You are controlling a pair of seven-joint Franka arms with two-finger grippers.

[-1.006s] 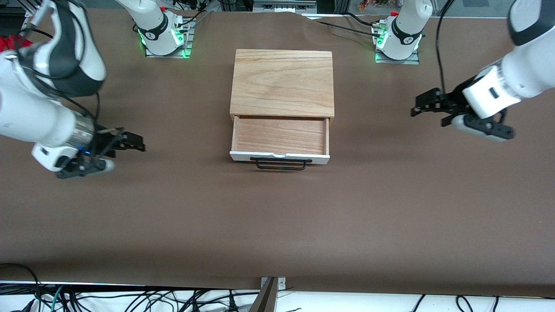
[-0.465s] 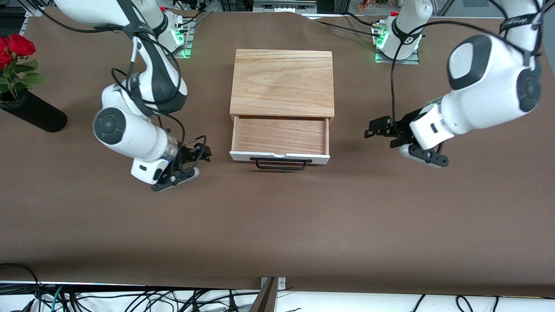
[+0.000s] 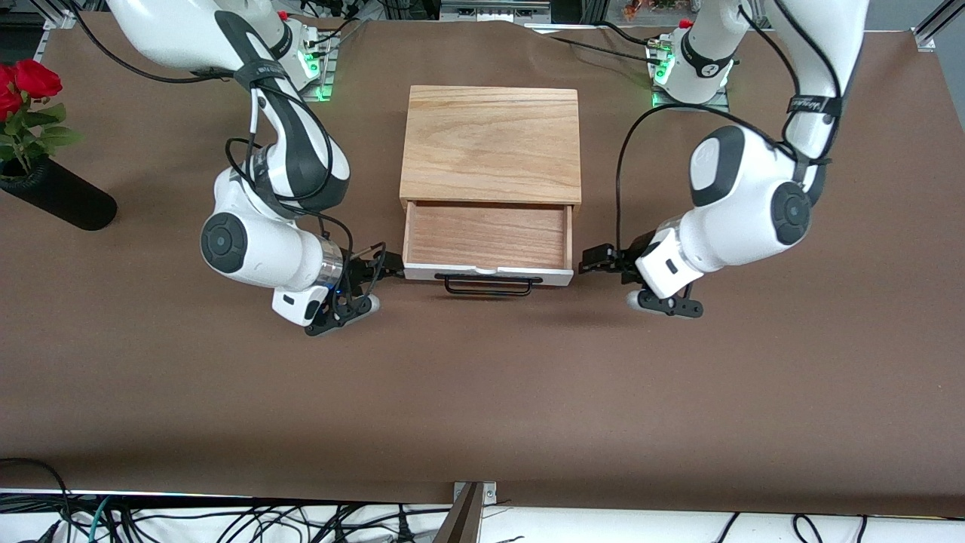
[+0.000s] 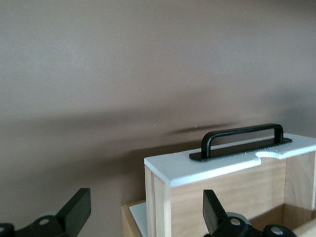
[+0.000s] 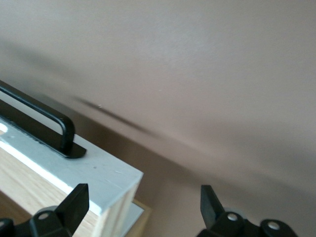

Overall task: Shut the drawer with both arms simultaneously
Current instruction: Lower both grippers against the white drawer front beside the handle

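The drawer point(image 3: 488, 235) stands pulled out of the light-wood box point(image 3: 491, 143), its white front panel point(image 3: 554, 277) and black wire handle point(image 3: 488, 286) facing the front camera. My left gripper point(image 3: 595, 260) is open at the panel's corner toward the left arm's end. In the left wrist view the gripper point(image 4: 145, 213) straddles that corner of the panel point(image 4: 222, 162), with the handle point(image 4: 242, 138) showing. My right gripper point(image 3: 386, 268) is open at the other corner. In the right wrist view the gripper point(image 5: 143, 205) straddles the panel's corner point(image 5: 94, 170), next to the handle point(image 5: 47, 118).
A black vase with red roses point(image 3: 53, 197) lies at the right arm's end of the table. The arm bases point(image 3: 290, 64) point(image 3: 690, 75) stand beside the box's back. Brown tabletop point(image 3: 482, 392) stretches from the drawer toward the front camera.
Both arms have swung in from the table's ends toward the drawer. Each gripper now sits at a front corner of the drawer. The drawer has not moved.
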